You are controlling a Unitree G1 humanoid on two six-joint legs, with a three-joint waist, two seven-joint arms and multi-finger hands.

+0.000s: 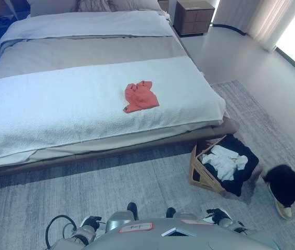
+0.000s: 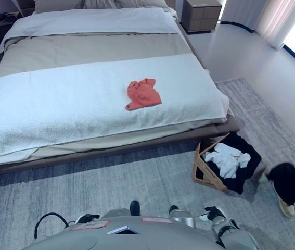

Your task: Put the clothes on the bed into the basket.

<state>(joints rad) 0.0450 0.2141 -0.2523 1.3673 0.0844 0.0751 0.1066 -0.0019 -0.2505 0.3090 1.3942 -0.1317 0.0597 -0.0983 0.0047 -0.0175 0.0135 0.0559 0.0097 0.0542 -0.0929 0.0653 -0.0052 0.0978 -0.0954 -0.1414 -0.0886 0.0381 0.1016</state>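
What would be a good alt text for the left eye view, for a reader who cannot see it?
A crumpled red garment lies alone on the white blanket of a wide bed. On the grey carpet at the bed's lower right corner stands a wooden-framed basket with dark lining, holding white clothes. A person's light tan shoe shows at the right edge.

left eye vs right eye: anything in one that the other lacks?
Left eye only: a little more along the right edge. Right eye only: a little more along the left edge. Both: red garment on the bed, basket holding white clothes on the rug, a person's shoe, left hand and right hand low at the bottom edge.
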